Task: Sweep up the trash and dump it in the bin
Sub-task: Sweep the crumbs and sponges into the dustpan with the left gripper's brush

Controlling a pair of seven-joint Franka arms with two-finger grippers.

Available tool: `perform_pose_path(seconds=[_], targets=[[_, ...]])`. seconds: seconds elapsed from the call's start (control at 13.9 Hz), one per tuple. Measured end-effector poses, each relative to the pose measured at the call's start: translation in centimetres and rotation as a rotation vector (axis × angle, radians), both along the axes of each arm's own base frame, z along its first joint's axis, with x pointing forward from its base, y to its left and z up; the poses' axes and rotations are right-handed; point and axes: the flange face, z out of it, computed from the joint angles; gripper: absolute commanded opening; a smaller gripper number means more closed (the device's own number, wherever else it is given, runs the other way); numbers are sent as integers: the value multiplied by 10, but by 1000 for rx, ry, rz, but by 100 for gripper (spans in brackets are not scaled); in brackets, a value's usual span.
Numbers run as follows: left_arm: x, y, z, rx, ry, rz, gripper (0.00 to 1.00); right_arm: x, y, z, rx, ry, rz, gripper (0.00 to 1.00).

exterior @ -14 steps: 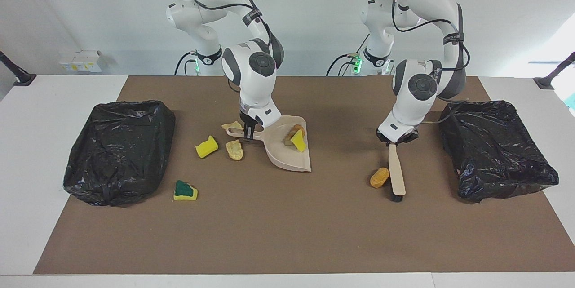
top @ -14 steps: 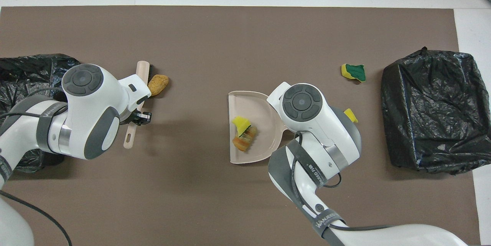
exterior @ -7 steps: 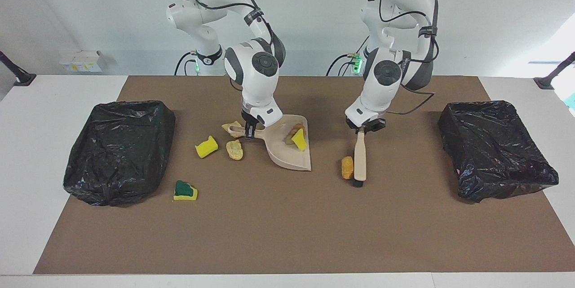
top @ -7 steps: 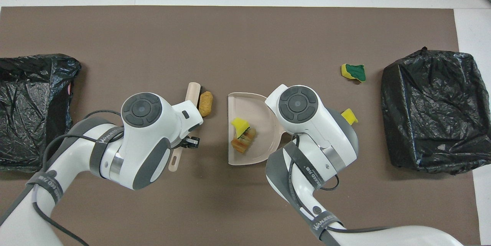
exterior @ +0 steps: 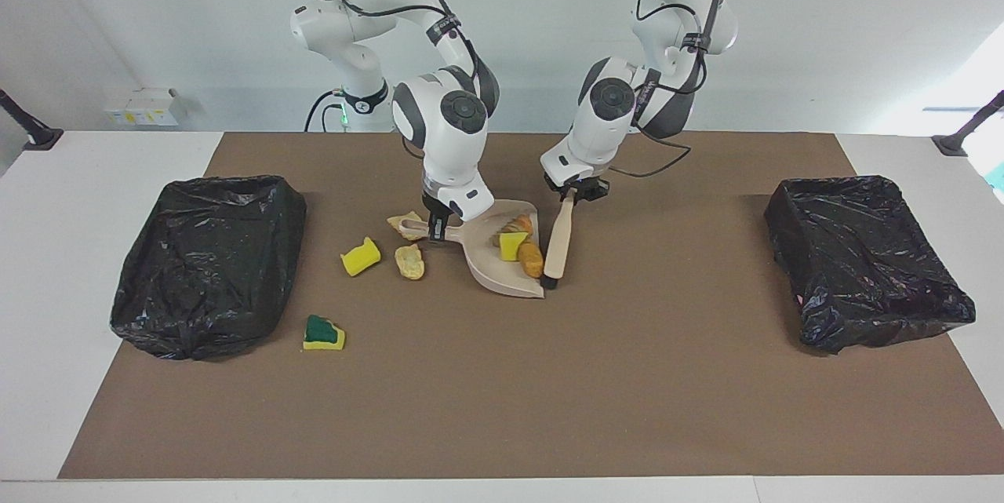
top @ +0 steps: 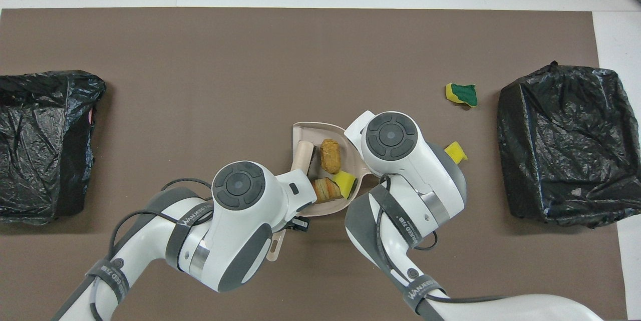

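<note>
Partway done: three bits of trash (exterior: 519,244) in the dustpan (exterior: 502,279) held by the right hand (exterior: 435,232), beside the brush (exterior: 558,240) held by the left hand (exterior: 571,197), with four bits lying near the right hand on the surface (exterior: 502,377) and nothing dumped in a bin (exterior: 208,264) yet.

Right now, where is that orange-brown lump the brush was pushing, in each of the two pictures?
Facing view: the orange-brown lump lies in the dustpan near its open edge, beside the brush head.
Overhead view: the same lump sits mid-picture in the dustpan, next to the brush head.
Shared landmark: the yellow-and-green sponge, alone on the mat toward the right arm's end.
</note>
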Motion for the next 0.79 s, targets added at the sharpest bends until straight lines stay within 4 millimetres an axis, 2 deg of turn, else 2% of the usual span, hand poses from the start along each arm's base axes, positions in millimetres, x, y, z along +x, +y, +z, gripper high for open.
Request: perform_pose_path(seconds=[0.14,0.43,0.57,0.72,0.79], targets=[[-10,-11,3,-6,7,14,0,-1,0,-4,17,1,-10,0],[-7,1,2,26,47,94,0,2,-1,0,24,-6,-7,0],[-5,6,6,45,62,154,0,8,-9,6,34,-12,-3,0],[-2,15,26,56,76,202,0,15,-18,16,45,-22,2,0],[4,24,42,54,77,225,0,19,-23,24,46,-23,4,0]])
